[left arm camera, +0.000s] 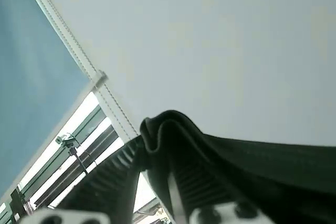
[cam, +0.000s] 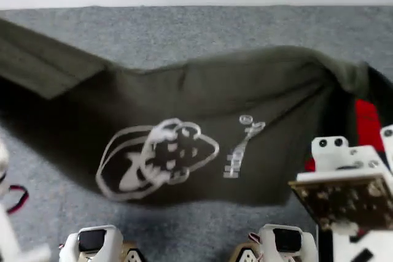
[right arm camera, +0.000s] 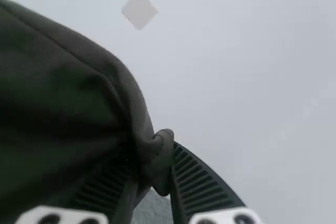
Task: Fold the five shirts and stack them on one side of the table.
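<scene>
High view: dark olive shirt (cam: 215, 108), soft knit with a white graphic print on it, spread wide above the grey felt-like counter (cam: 184, 29), from its left edge to its right. A red cloth (cam: 367, 121) peeks out past the shirt near the right edge.

Left wrist view: left gripper (left arm camera: 155, 148), black ribbed fingers (left arm camera: 113, 177) clamped on a rounded fold of the shirt. Pale ceiling behind.

Right wrist view: right gripper (right arm camera: 157, 158), ribbed fingers (right arm camera: 202, 182) pinching a bunched shirt edge. Matte fabric drapes in a smooth curve.
</scene>
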Motion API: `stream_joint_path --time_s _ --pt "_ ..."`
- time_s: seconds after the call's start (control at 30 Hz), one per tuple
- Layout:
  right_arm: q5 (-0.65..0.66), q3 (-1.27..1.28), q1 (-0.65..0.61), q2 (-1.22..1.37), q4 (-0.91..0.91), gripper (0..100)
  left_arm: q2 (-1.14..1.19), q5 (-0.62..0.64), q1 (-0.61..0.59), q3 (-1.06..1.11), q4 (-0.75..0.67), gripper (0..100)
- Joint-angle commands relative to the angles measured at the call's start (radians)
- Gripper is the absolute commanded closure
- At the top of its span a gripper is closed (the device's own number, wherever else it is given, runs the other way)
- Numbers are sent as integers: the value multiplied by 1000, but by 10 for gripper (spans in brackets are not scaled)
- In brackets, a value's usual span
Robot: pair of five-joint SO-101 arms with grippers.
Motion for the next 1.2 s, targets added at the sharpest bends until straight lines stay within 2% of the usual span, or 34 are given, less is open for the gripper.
stream_joint_path --time_s 0.0,0.2,0.33,0.47,0.6,0.7,0.87,1.17 --pt "-3 -35 12 -2 1 989 20 -8 -2 -59 -5 986" --pt "-5 -29 12 -22 22 989 15 -18 -2 -128 3 986" --pt "-3 17 10 24 64 989 28 -60 0 -114 78 986" --pt "-3 143 4 91 45 989 69 -66 5 16 155 986" --pt "-3 279 -25 180 -48 989 118 -72 5 219 157 986" --pt "-3 376 -28 252 -166 989 173 -74 6 366 106 986" --pt "-3 523 -25 423 -423 989 302 -74 0 530 -58 986" --pt "-3 555 -27 866 -885 989 680 -74 2 595 -351 986"
